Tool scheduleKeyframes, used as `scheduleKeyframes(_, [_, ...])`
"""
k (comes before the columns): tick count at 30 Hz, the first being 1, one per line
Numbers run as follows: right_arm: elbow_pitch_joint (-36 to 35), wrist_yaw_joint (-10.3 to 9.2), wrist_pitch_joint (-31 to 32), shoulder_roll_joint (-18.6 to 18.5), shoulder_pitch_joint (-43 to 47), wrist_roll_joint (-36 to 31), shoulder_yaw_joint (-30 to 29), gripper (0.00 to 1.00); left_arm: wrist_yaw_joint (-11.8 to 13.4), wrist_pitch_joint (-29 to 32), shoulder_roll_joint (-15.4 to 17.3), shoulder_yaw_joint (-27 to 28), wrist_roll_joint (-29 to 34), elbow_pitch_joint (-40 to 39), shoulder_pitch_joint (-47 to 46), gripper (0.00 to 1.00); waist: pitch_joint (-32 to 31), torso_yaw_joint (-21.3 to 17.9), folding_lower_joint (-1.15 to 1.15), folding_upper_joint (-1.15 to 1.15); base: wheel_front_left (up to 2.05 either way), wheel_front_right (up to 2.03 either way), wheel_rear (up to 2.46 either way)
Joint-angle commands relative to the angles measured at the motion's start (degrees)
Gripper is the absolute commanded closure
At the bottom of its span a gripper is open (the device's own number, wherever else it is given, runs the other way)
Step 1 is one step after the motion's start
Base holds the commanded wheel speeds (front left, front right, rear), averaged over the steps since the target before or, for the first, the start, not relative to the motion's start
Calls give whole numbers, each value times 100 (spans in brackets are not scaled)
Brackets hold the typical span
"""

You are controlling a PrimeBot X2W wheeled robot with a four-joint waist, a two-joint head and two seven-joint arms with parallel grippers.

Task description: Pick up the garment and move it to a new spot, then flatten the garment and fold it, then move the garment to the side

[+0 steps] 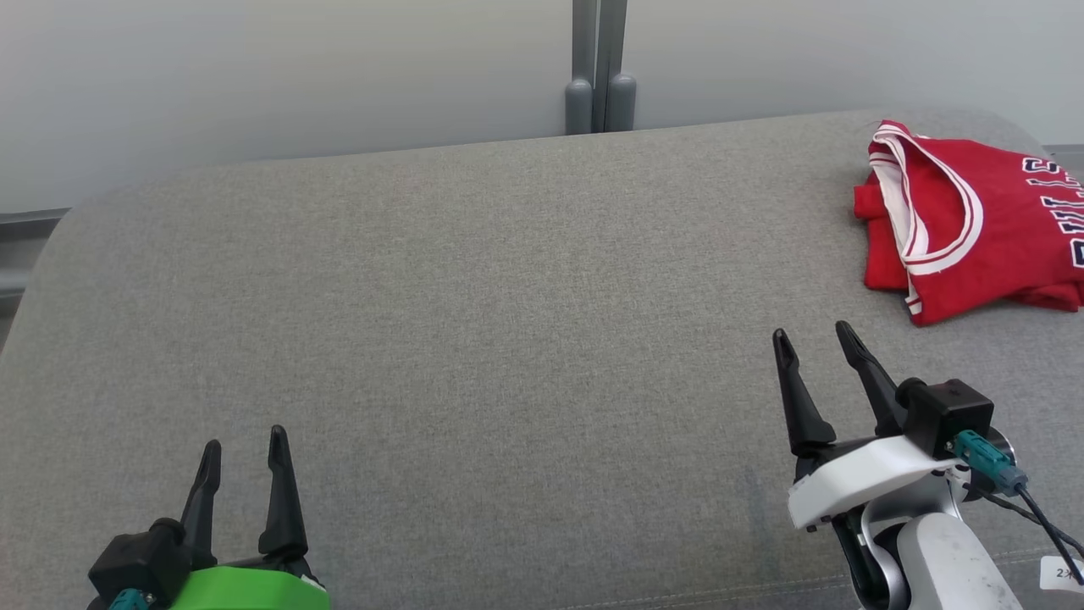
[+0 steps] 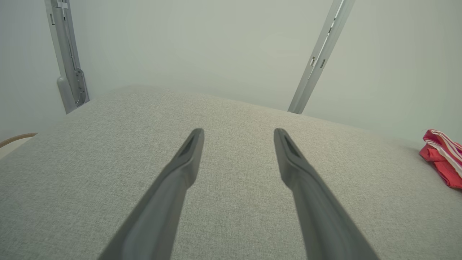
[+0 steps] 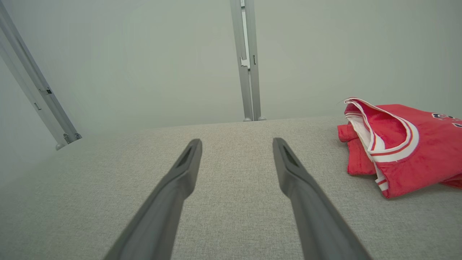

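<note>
Head view: the red fabric jersey with white-and-red trim and dark lettering (image 1: pixel 965 220) lies folded at the far right of the grey woven upholstered surface (image 1: pixel 508 296), partly cut off by the frame edge. The right gripper (image 1: pixel 811 332) sits nearer the robot and just left of the jersey, not touching it. Its two dark fingers stand apart with nothing between them. The left gripper (image 1: pixel 244 438) sits at lower left, well apart from the jersey, fingers likewise spread and empty. A grey upright post (image 1: pixel 599 68) stands behind the surface's far edge.
</note>
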Motion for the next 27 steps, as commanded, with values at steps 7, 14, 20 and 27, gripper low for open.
scheduleKeyframes(7, [23,-6,52,-15,114,55,6,0,-7,-30,73,-38,113,-4,59,0,-74,-18,0,0,0,0,0])
scheduleKeyframes(14, [12,-6,67,-14,170,57,7,0,3,-41,106,-75,185,-25,97,0,-110,-12,0,0,0,0,0])
scheduleKeyframes(20, [199,1,79,29,231,50,13,100,-7,3,-33,-159,120,186,16,100,-115,-8,0,0,0,0,0])
scheduleKeyframes(27, [185,1,216,-5,253,876,-64,100,-130,166,-99,-26,-525,213,-38,100,-112,3,0,0,0,0,0])
